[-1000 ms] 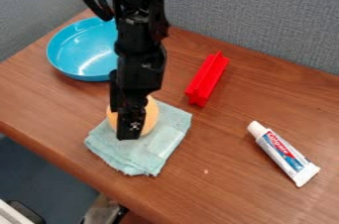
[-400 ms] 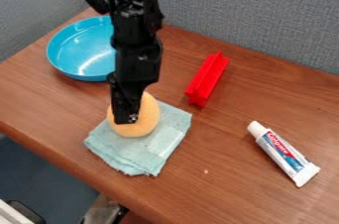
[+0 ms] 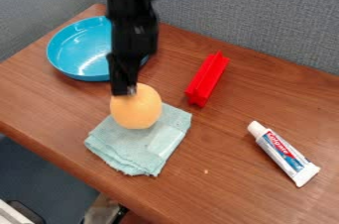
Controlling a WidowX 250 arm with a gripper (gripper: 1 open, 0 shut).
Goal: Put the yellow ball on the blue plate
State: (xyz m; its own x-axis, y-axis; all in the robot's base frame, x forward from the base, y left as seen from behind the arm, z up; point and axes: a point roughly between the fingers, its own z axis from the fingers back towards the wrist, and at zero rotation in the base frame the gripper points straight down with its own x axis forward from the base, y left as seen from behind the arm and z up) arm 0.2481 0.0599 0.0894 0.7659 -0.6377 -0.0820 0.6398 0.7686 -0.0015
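Observation:
The yellow ball (image 3: 135, 107) hangs just above the pale teal cloth (image 3: 137, 141), pinched at its top left by my gripper (image 3: 125, 89), which points straight down and is shut on it. The black arm rises from there to the top of the view. The blue plate (image 3: 79, 50) sits on the table at the back left, beyond and to the left of the ball, with nothing in it; the arm covers a little of its right rim.
A red block (image 3: 205, 77) lies right of the arm. A toothpaste tube (image 3: 283, 152) rests near the table's right front. The wooden table's front edge (image 3: 79, 154) runs diagonally just below the cloth.
The gripper closed on the ball, which sat on the cloth, and has risen with it. The ball now hangs clear of the cloth and looks larger.

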